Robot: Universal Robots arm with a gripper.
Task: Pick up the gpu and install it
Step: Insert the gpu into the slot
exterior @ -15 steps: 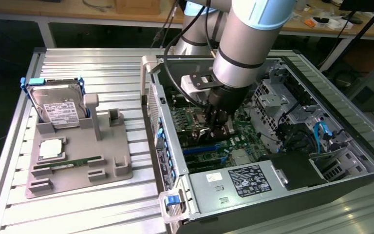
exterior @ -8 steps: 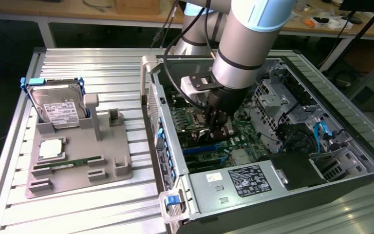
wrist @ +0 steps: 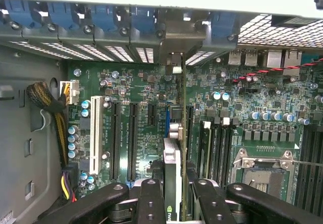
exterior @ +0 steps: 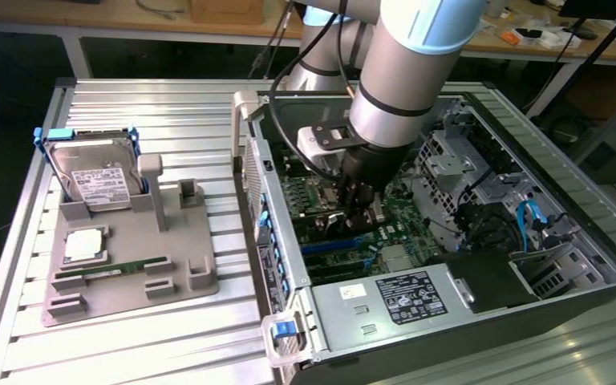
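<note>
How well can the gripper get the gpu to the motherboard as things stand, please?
Probably yes: the gripper holds the gpu edge-on directly above the motherboard, and no cable appears to cross the slots beside it.

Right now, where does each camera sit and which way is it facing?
Exterior view: set apart, high up, looking down at the table, the tray and the open computer case; the arm reaches into the case.
Wrist view: on the wrist, facing the motherboard; the hand grips the graphics card, seen edge-on.
Shared: the motherboard and the hand.
</note>
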